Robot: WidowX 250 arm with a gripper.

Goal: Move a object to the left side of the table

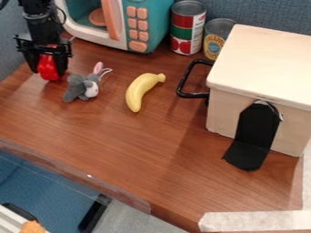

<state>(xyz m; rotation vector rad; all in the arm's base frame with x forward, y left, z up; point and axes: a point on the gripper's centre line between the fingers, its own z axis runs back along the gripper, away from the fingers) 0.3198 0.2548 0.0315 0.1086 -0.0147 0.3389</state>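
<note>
Desk (146, 154): brown wood grain is seen at a slant, backed by a blue-grey wall (255, 11).
Tool (47, 66): pointed down at the upper left, with the red thing gripped between its two fingers.
Red thing (48, 73): held at the left side of the desk; whether the wood is touched by it cannot be told.
Plush (81, 87): grey, marked with a pink ear and a white patch, set just right of the red thing and slightly nearer the camera.
Banana (139, 93): yellow and curved, laid to the right of the plush, its stem pointed toward the cans.
Microwave (148, 27): teal and white, fitted with peach buttons and a peach handle, placed behind the plush and banana.
Cans: two are stood upright right of the microwave, a taller red and green one (187, 29) and a shorter one (217, 34), partly hidden by the box.
Box (237, 104): pale, covered by a flat lid, fitted with a black handle (182, 82) and a black bracket (258, 127).
Tape (255, 221): pale, stuck along the near right corner.
</note>
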